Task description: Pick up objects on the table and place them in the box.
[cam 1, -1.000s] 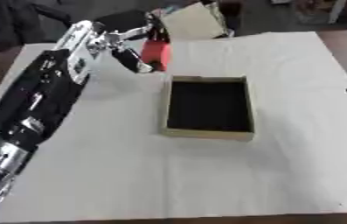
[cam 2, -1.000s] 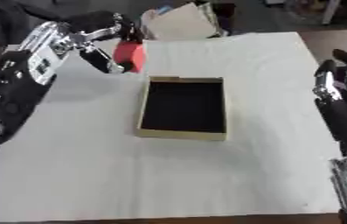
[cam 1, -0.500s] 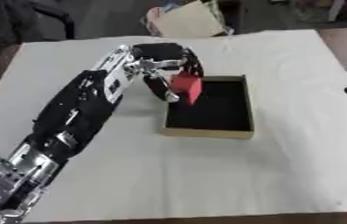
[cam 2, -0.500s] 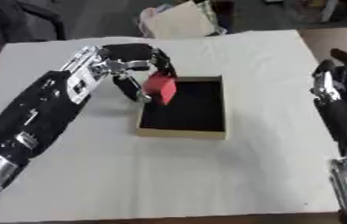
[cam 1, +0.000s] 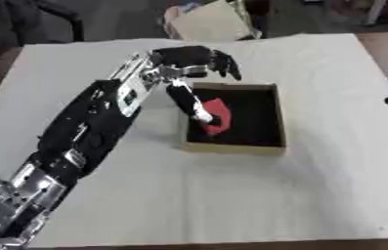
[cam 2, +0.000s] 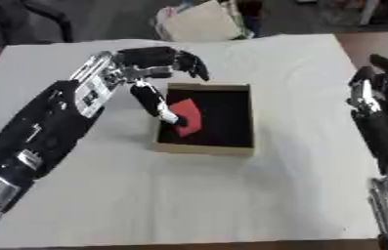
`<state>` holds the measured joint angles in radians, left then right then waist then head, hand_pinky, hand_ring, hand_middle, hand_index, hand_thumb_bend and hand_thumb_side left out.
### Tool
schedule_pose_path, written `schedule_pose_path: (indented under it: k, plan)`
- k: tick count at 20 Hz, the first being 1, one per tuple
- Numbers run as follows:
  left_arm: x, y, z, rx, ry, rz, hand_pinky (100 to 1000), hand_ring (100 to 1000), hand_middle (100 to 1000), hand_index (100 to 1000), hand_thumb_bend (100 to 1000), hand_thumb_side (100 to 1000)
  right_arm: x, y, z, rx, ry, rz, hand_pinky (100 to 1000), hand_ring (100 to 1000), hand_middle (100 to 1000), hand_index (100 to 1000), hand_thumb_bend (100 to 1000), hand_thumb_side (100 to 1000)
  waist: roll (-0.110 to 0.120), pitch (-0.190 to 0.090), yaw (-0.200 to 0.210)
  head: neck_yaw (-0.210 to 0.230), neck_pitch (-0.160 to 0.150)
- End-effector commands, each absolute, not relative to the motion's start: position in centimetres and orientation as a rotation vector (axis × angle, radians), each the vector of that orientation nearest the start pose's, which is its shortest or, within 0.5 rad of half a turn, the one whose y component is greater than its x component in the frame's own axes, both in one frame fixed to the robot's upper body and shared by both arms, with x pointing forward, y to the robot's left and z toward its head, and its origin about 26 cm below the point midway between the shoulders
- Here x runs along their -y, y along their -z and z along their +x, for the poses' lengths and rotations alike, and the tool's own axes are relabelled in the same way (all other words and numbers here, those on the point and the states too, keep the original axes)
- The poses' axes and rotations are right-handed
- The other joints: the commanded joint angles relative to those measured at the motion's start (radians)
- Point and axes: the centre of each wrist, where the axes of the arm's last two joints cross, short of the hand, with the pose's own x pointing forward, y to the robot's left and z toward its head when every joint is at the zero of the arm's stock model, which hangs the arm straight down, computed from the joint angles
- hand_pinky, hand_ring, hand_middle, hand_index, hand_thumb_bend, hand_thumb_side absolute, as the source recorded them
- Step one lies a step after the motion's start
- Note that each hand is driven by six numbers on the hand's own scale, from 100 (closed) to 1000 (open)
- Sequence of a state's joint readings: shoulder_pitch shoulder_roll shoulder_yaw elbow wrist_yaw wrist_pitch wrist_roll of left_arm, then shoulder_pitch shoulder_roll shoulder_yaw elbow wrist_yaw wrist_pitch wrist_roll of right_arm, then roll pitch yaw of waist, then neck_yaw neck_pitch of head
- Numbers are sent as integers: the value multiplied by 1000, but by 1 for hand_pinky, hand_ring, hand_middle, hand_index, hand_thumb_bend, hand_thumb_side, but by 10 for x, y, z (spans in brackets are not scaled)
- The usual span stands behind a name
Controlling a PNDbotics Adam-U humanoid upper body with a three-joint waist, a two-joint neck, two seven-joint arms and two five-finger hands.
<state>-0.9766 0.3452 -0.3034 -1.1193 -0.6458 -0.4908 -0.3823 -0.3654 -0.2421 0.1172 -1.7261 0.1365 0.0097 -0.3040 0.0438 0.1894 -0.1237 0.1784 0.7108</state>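
Red object (cam 1: 217,116): lies inside the box, toward its left side, against the dark floor; shape unclear beyond an angular, block-like red piece.
Box (cam 1: 269,146): shallow tan cardboard tray with a black interior, on the white table near the middle, slightly right of centre.
Left hand (cam 1: 195,57): reaches over the box's far-left corner, fingers spread and relaxed, holding nothing; the thumb points down into the box and ends just beside or touching the red object, which of the two cannot be told.
Right hand (cam 2: 381,90): idle at the right edge, fingers up and bent, well apart from the box.
Table (cam 1: 214,200): covered in white cloth.
Tan bag (cam 2: 199,21): at the far edge, beyond the table.
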Motion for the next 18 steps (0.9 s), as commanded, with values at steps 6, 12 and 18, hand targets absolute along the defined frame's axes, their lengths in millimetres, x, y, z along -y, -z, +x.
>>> schedule_pose_path:
  k: [6, 12, 18]
  plan:
    - [-270, -314, 400, -3116, -1431, -894, 773, 703, 719, 822, 334, 422, 231, -150, 343, 2128, -135, -383, 577, 740, 537, 859, 100, 648, -6, -16, 36, -37, -6]
    - [-376, -313, 376, -3402, -625, -1412, 764, 665, 673, 794, 273, 374, 235, -148, 343, 2120, -130, -409, 577, 742, 538, 859, 100, 648, -4, -29, 57, -55, -9]
    - [-503, -259, 371, -3536, 460, -1999, 739, 620, 628, 772, 206, 383, 239, -144, 342, 2106, -126, -429, 578, 744, 538, 859, 100, 650, 2, -43, 54, -61, -7]
